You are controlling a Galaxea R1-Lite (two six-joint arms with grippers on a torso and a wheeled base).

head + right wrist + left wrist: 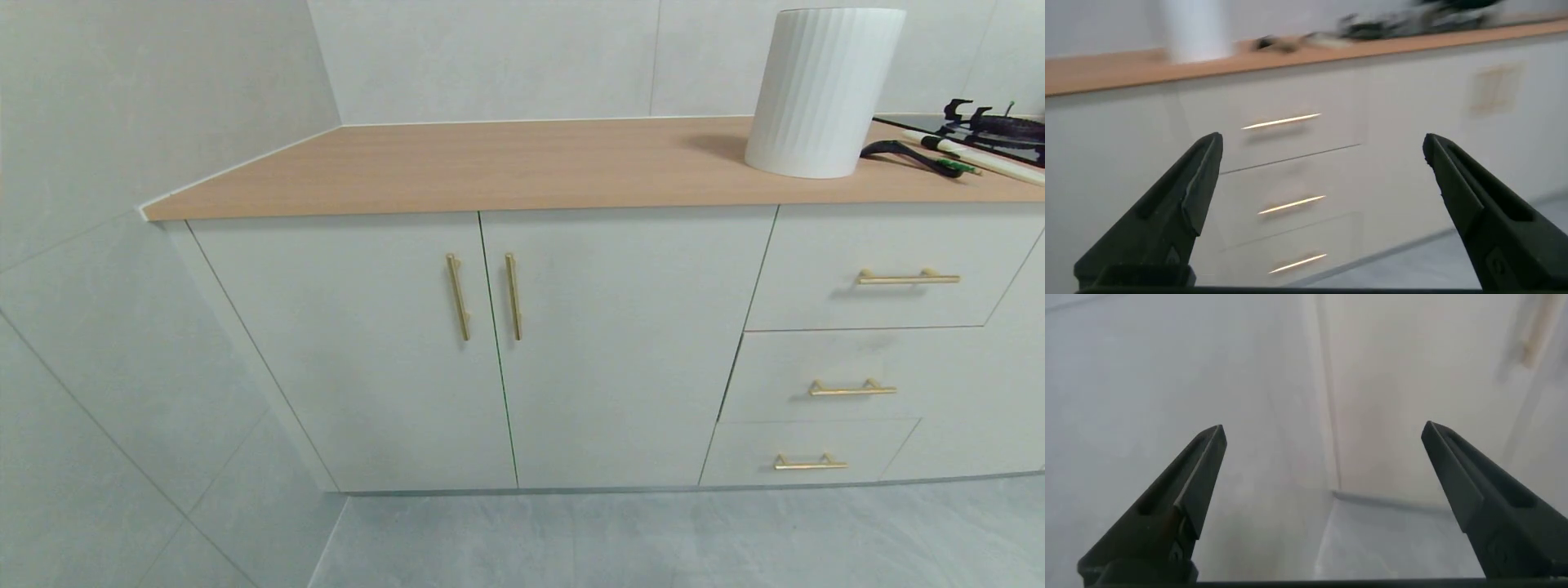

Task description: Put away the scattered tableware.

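Several utensils (898,147) lie scattered at the right end of the wooden countertop (490,167), just beside an upright white ribbed canister (820,90). From your head view, one is black with a curved handle that touches the canister's base. A long white-handled utensil (988,159) lies slanted beside it, and a short green-tipped piece (959,168) sits between the two. More black pieces rest behind them on a dark glossy surface (992,126), too far off to name.

Below the counter, the head view gives you two pale cupboard doors with upright gold handles (458,296) and a stack of three shut drawers (882,327) with gold bar pulls.

Your right wrist view faces that same drawer stack (1290,163) from lower down, with the canister (1196,28) and the utensils (1372,28) blurred along the counter above. The right gripper (1323,138) has its jaws spread wide, holding nothing.

Your left wrist view looks instead at the pale wall, the floor and the cabinet's end corner (1327,392). The left gripper (1324,427) is likewise spread wide and empty, well apart from the tableware.
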